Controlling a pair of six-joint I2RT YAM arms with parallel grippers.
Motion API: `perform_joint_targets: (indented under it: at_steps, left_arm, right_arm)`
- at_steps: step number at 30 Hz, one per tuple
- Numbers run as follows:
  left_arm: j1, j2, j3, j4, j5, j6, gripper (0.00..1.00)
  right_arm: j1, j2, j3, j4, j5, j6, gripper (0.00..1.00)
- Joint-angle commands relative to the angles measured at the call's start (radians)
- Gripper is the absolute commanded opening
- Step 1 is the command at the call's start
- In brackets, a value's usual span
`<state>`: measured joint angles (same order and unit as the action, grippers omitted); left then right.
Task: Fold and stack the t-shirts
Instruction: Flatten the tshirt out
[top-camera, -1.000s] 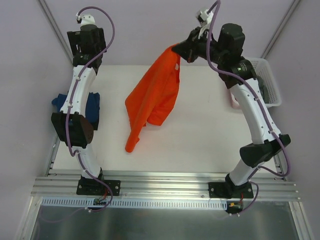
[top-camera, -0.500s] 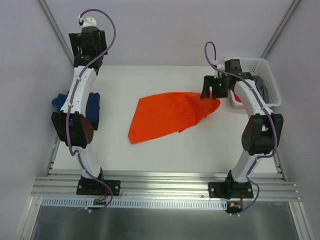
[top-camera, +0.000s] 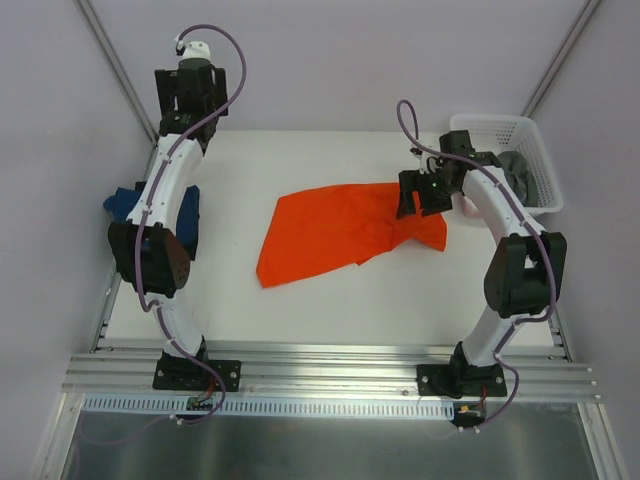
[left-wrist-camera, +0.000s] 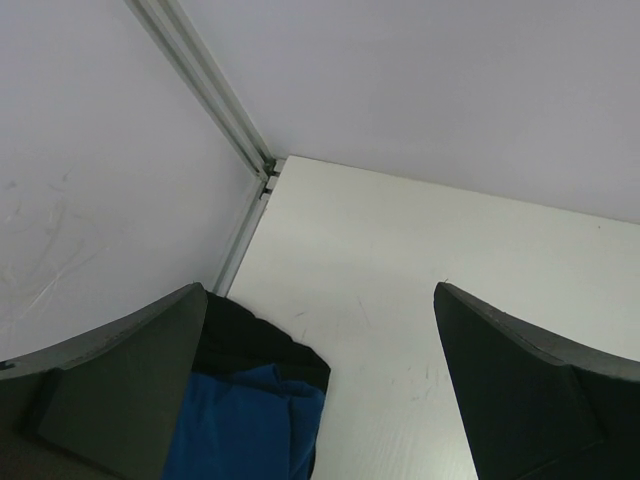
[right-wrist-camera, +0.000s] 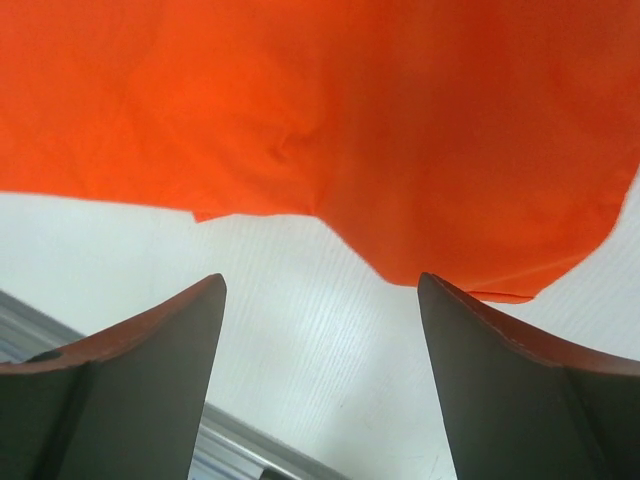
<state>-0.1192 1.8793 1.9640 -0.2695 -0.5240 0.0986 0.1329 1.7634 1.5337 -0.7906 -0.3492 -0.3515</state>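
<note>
A bright orange t-shirt (top-camera: 335, 228) lies spread and rumpled on the white table (top-camera: 330, 300). My right gripper (top-camera: 416, 198) hovers over its right end, open, with only bare table between its fingers (right-wrist-camera: 150, 360). The orange t-shirt (right-wrist-camera: 330, 100) fills the top of the right wrist view. At the table's left edge lies a stack of a dark blue t-shirt (left-wrist-camera: 240, 420) on a black one (left-wrist-camera: 255, 335), partly hidden by the left arm in the top view. My left gripper (top-camera: 190, 92) is raised at the back left, open and empty.
A white lattice basket (top-camera: 510, 128) stands at the back right with grey cloth (top-camera: 520, 165) inside and pink cloth (top-camera: 467, 205) beside the right arm. A metal frame post (left-wrist-camera: 205, 85) runs down the back left corner.
My right gripper brought the orange t-shirt down from the air onto the table, let it go and opened. The shirt now lies flat. The left arm shifted slightly.
</note>
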Motion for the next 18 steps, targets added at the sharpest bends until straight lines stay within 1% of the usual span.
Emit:
perform_joint_targets:
  at_steps: [1, 3, 5, 7, 8, 10, 12, 13, 15, 16, 18]
  left_arm:
    - [-0.026, -0.042, -0.019, 0.016, 0.025, 0.015, 0.99]
    - [-0.051, -0.051, -0.057, 0.013, 0.038, 0.015, 0.99]
    - [-0.069, -0.065, -0.098, 0.000, 0.053, 0.007, 0.99]
    - [-0.095, -0.077, -0.126, -0.013, 0.061, -0.009, 0.99]
    - [-0.103, -0.086, -0.161, -0.040, 0.074, -0.022, 0.99]
    - [-0.122, -0.127, -0.209, -0.071, 0.137, -0.062, 0.99]
    - [-0.134, -0.176, -0.289, -0.111, 0.197, -0.095, 0.99]
    - [-0.138, -0.193, -0.339, -0.126, 0.220, -0.097, 0.99]
    - [-0.140, -0.232, -0.384, -0.173, 0.271, -0.134, 0.99]
    - [-0.140, -0.242, -0.419, -0.191, 0.307, -0.152, 0.99]
    - [-0.140, -0.269, -0.453, -0.229, 0.349, -0.158, 0.99]
  right_arm:
    - [0.054, -0.004, 0.035, -0.126, -0.089, -0.079, 0.82]
    - [0.068, 0.031, 0.025, -0.139, -0.125, -0.081, 0.82]
    - [0.077, 0.036, -0.006, -0.119, -0.105, -0.095, 0.82]
    - [0.097, 0.070, 0.008, -0.133, -0.077, -0.128, 0.82]
    - [0.102, 0.096, 0.022, -0.154, -0.039, -0.162, 0.82]
    - [0.102, 0.143, 0.046, -0.179, 0.019, -0.165, 0.82]
    - [0.099, 0.134, 0.023, -0.141, 0.050, -0.185, 0.82]
    - [0.100, 0.131, 0.016, -0.125, 0.094, -0.190, 0.82]
    - [0.099, 0.122, 0.006, -0.087, 0.151, -0.201, 0.82]
    - [0.097, 0.116, -0.001, -0.079, 0.203, -0.201, 0.82]
    - [0.079, 0.110, -0.006, -0.076, 0.217, -0.201, 0.82]
